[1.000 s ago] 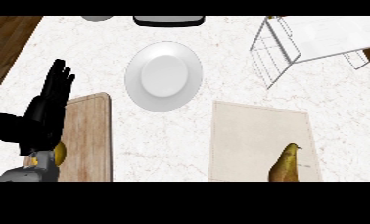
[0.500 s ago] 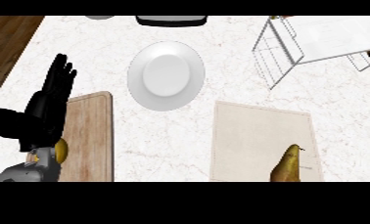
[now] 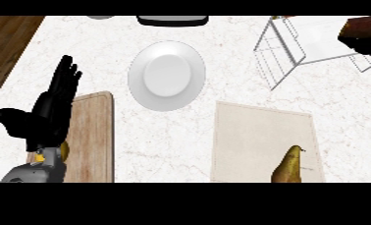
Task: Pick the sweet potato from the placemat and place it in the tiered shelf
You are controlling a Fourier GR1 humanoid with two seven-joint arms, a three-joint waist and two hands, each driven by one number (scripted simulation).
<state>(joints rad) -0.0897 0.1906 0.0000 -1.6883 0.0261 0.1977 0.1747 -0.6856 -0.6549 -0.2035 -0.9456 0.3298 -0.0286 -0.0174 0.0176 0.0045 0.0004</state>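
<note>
Change: compared with a moment earlier the whole view is nearly unchanged; the things keep their places relative to each other, and the right hand has come in at the upper right with the sweet potato.
Meaning for task: judging by this, the pick is done; the sweet potato is being brought to the shelf.
Left hand (image 3: 52, 106): at 9 o'clock of the view, black, fingers straight and pointing up toward 12 o'clock, thumb spread to the left; it holds nothing and rests over the left edge of the wooden cutting board (image 3: 91, 135), grey forearm entering from the lower edge.
Plate (image 3: 167, 75): white, near the centre, at 1 o'clock from the board, bare on the marble surface (image 3: 239, 62).
Placemat (image 3: 253, 140): beige, at 5 o'clock of the view.
Pear (image 3: 288, 166): brownish-yellow, on the placemat's lower right part, its lower end cut off by the view's edge.
Tiered shelf (image 3: 290, 47): white wire frame at 1 o'clock, well apart from the pear.
Right hand: partly visible at the upper right edge, black, holding the sweet potato.
</note>
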